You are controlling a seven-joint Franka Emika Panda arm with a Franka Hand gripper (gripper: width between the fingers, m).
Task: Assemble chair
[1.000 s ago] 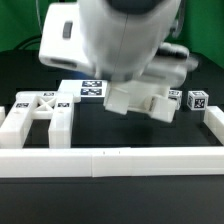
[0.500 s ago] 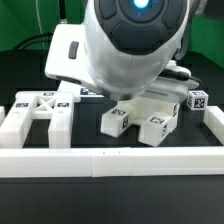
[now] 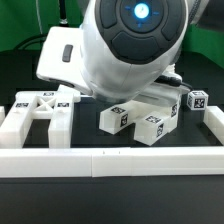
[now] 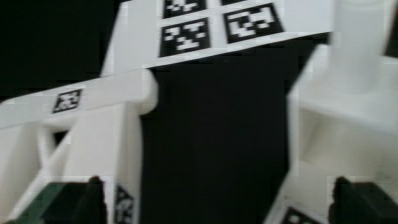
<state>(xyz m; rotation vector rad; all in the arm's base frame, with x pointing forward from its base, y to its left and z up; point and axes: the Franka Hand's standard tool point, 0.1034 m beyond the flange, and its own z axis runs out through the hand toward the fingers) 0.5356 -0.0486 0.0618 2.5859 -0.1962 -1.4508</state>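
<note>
A white blocky chair part [image 3: 140, 118] with black-and-white tags lies on the dark table in the middle of the exterior view, just under my arm. The wrist view shows the same part [image 4: 214, 35] from close by at its right and the crossed-bar part at its left, with dark table between them. My gripper [image 4: 214, 205] is open, and its dark fingertips [image 4: 71, 200] stand wide apart at the picture's edge with dark table and the edges of two white parts between them. In the exterior view the arm's body hides the fingers. Another white chair part [image 3: 40, 108] with crossed bars sits at the exterior view's left.
A small tagged white cube [image 3: 197, 100] stands at the exterior view's right. A long low white border wall [image 3: 110, 160] runs along the front. The arm's bulky white body [image 3: 130, 45] fills the upper middle and hides what lies behind it.
A second ago the tagged part hung tilted under the arm; it now rests on the table. The jaws have gone from shut to wide open, and the arm's body has shifted slightly.
</note>
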